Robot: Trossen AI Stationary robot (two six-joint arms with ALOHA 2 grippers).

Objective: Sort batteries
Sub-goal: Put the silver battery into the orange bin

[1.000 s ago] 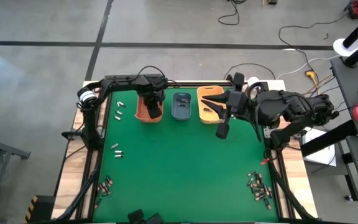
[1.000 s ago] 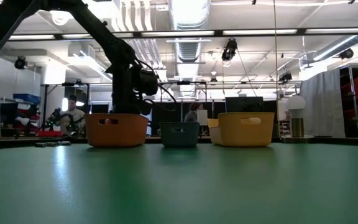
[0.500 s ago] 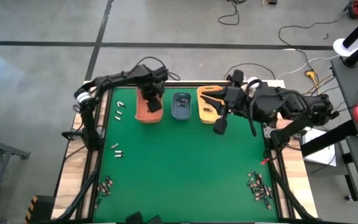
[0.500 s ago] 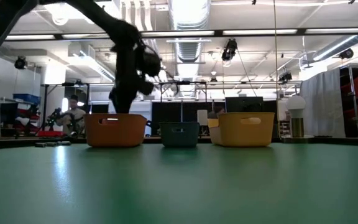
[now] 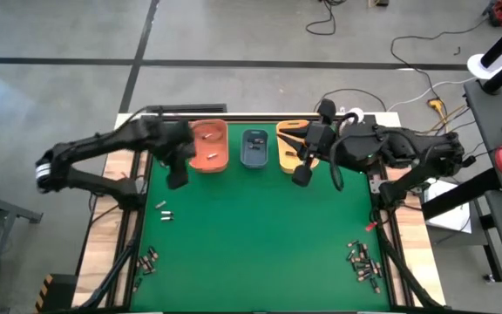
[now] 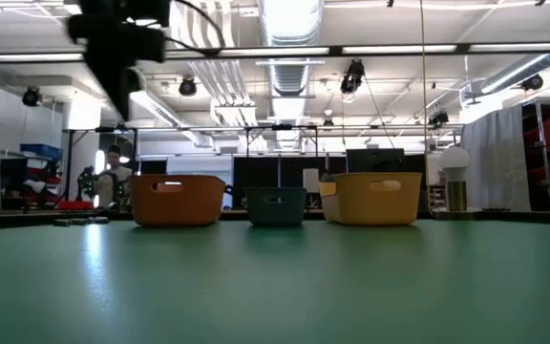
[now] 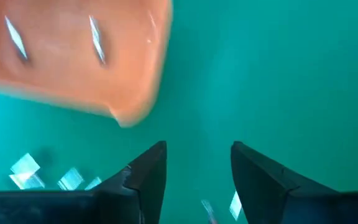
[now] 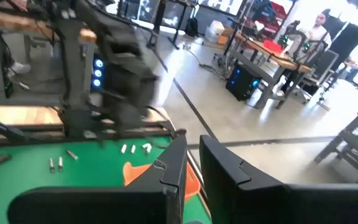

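From above, the left gripper (image 5: 176, 178) hangs beside the orange bin (image 5: 208, 146); the right gripper (image 5: 301, 175) is by the yellow bin (image 5: 291, 146). Batteries (image 5: 363, 262) lie near the mat's corners, tiny and hard to see. Down low, only a few show at the left. Left fingers (image 7: 143, 171) are spread with nothing between them. Right fingers (image 8: 168, 163) are almost together, holding nothing.

Three bins (image 5: 254, 147) in a row at the counter's (image 5: 260, 235) back edge. Batteries (image 5: 364, 263) clustered at front right corner, more at front left and left side. Left hand (image 5: 177, 178) just left-front of leftmost bin; right hand (image 5: 301, 177) before rightmost bin.
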